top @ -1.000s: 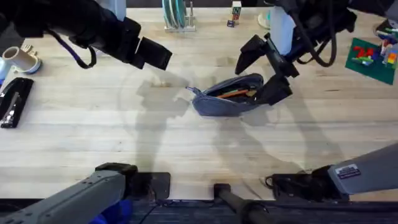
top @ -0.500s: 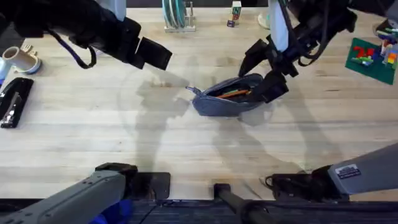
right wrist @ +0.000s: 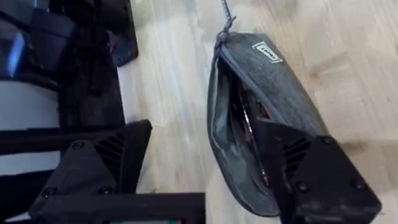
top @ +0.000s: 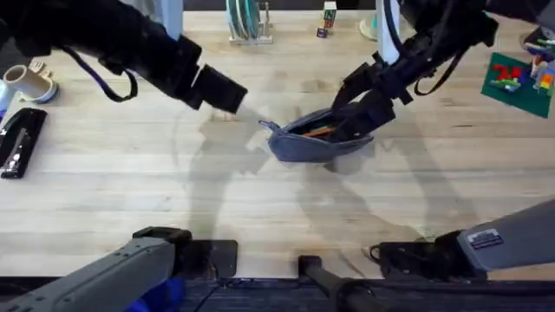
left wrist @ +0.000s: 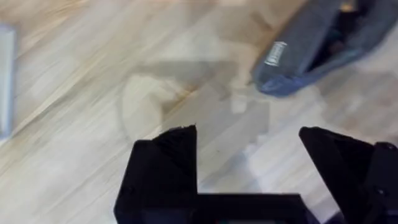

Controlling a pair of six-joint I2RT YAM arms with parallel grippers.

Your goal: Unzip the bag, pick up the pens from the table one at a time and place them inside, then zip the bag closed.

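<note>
Bag (top: 318, 139) lies long axis left-right, unzipped, pens (top: 319, 131) inside; right jaws (top: 357, 102) spread at its right end, nearer; left jaws (left wrist: 249, 152) spread, well apart.

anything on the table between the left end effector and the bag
Nothing: bare table lies between the left end effector and the bag, as the left wrist view shows.
</note>
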